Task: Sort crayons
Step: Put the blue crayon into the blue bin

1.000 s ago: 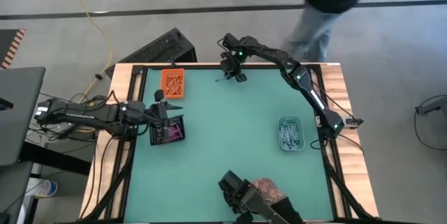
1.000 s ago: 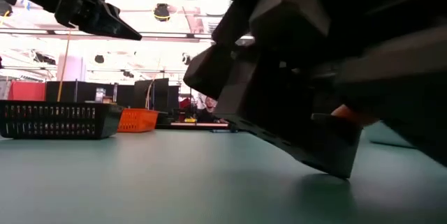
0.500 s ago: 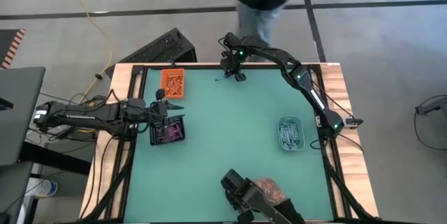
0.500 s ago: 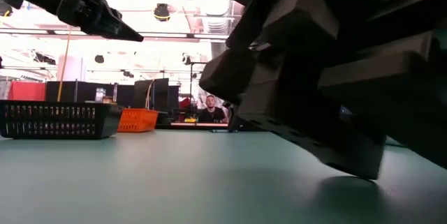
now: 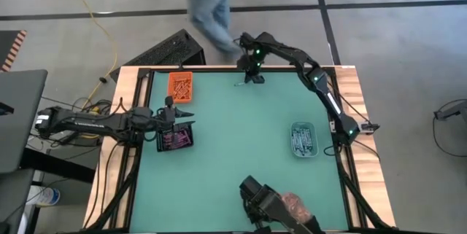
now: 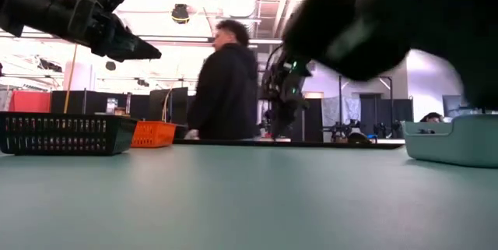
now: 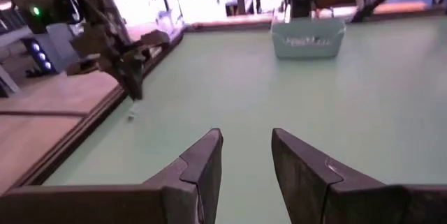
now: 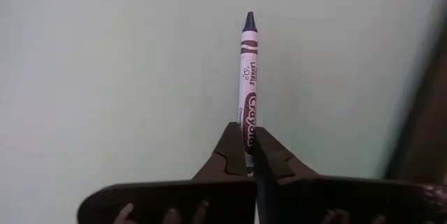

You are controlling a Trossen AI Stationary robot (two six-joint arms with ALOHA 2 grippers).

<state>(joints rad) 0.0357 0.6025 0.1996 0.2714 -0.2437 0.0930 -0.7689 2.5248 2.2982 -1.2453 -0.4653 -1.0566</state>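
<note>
- Right end effector (image 8: 246, 160) closed on a blue crayon (image 8: 248, 77), at the far edge of the surface (image 5: 241, 146), a little right of its middle. The high view puts it there (image 5: 255, 74), low over the green top.
- Grip is at the blunt end; most of the stick pokes out past the fingertips (image 8: 227, 155), pointed tip leading. Whether the crayon touches the surface: can't tell.
- Handling, my read: v. light, stiff wax stick w/ paper wrapper. The wrapper gives some friction, but the round body can roll or pivot in a 2-finger pinch. Brittle, so it snaps if squeezed hard or levered by its long free end.
- Better hold would be nearer mid-length, across the wrapper. W/ this end grip, keep moves slow and don't let the tip bump anything.
- Left end effector (image 7: 246, 155) open, empty, hanging over the black tray (image 5: 175, 138) by the left edge.
- Other crayons already sit in trays: orange tray (image 5: 180, 87) near the far-left corner, clear tray (image 5: 303, 140) toward the right edge.
- Person (image 6: 224, 82) passing beyond the far edge.
</note>
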